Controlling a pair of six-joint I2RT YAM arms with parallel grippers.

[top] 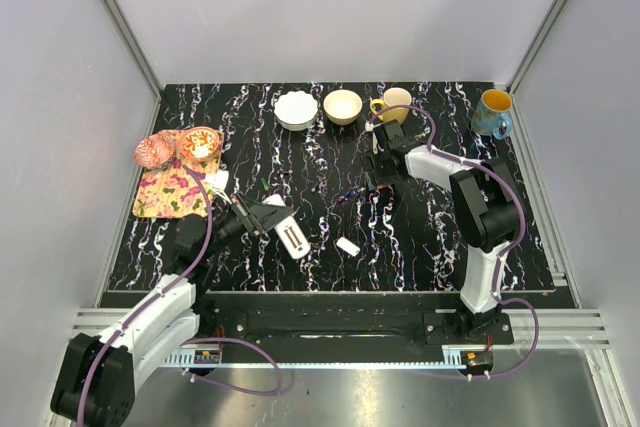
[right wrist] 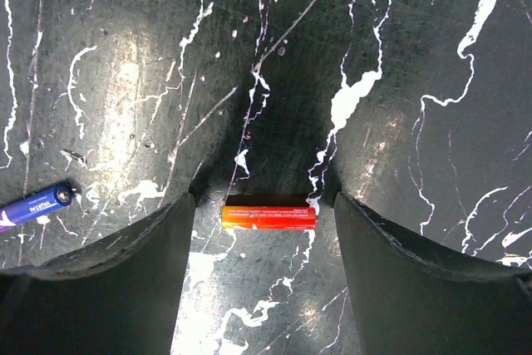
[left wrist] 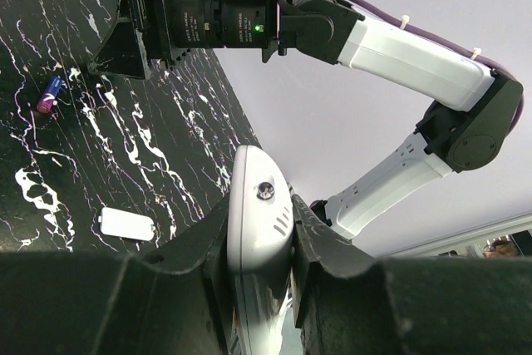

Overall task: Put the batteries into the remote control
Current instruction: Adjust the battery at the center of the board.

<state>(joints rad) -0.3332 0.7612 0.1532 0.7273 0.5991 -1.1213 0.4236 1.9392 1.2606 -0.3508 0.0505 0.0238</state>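
My left gripper (top: pixel 270 219) is shut on the remote control (top: pixel 293 238), a slim white bar held off the table at the left centre; in the left wrist view the remote (left wrist: pixel 259 222) is clamped edge-on between the fingers (left wrist: pixel 199 247). My right gripper (right wrist: pixel 264 201) is open and hangs low over the table with a red-orange battery (right wrist: pixel 268 213) lying crosswise between its jaws, untouched. A blue-purple battery (right wrist: pixel 37 204) lies to its left, and shows in the left wrist view (left wrist: pixel 50 96). From above the right gripper (top: pixel 381 187) is at mid-table.
A small white cover piece (top: pixel 348 245) lies near the front centre. Along the back stand a white bowl (top: pixel 296 109), a tan bowl (top: pixel 342 106), a cream mug (top: pixel 393 104) and a blue mug (top: pixel 493 113). A patterned mat (top: pixel 170 192) with small bowls is at the left.
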